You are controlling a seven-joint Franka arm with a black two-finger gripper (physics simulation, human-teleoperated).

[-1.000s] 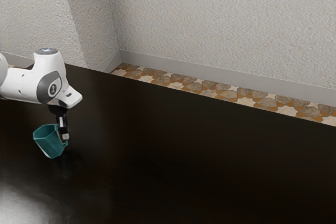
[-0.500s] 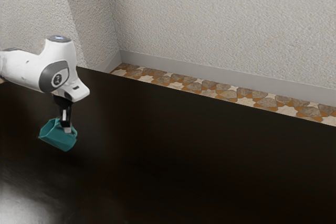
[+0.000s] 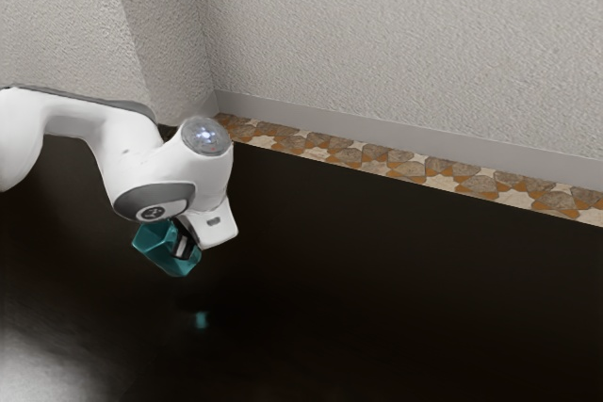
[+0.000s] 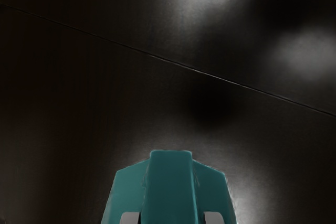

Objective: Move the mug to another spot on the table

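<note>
A teal mug [image 3: 155, 244] hangs tilted in the air above the dark glossy table [image 3: 396, 289], just under the white hand of my arm. My gripper [image 3: 182, 249] is shut on the mug, and the hand covers a small part of it in the exterior view. A faint teal reflection [image 3: 201, 319] shows on the tabletop below. In the wrist view the mug [image 4: 169, 187] sits right under the hand, with pale fingertips [image 4: 128, 217] against it on either side.
The table's far edge [image 3: 405, 185] runs along a strip of patterned floor tiles [image 3: 424, 168] below a rough white wall. A thin seam [image 4: 173, 64] crosses the tabletop beyond the mug. Bare dark tabletop stretches toward the exterior view's right.
My arm has swung toward the exterior view's right with the mug in its grip. The hand has turned, so its body now covers a small part of the mug.
</note>
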